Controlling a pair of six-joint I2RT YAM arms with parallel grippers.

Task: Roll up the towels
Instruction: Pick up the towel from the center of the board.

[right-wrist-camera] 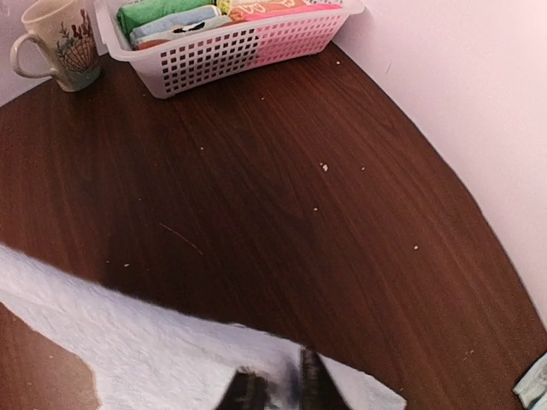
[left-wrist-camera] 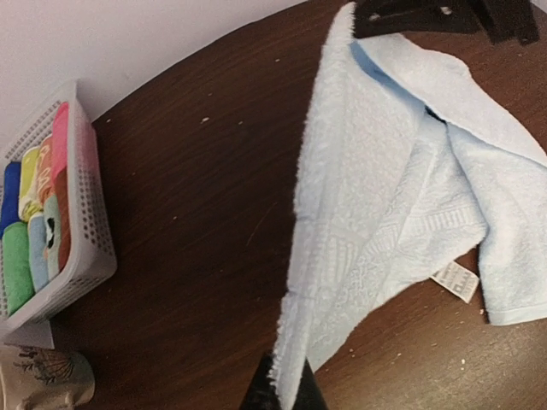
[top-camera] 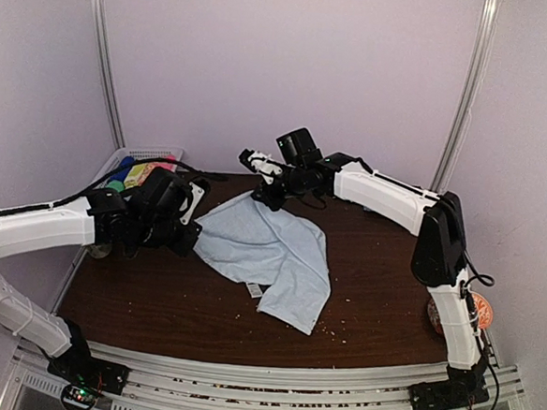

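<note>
Dark wood table under lilac walls; the towel lies unrolled and rumpled mid-table, so rolling looks not yet begun; the left gripper pinches its left corner, the right gripper nips its far corner; only 1 towel lies outside the basket.

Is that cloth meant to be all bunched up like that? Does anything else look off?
The towel is pinched at its edges by the left hand and the right hand. It sags and is folded over itself rather than lying flat. Pale crumbs speckle the table.
</note>
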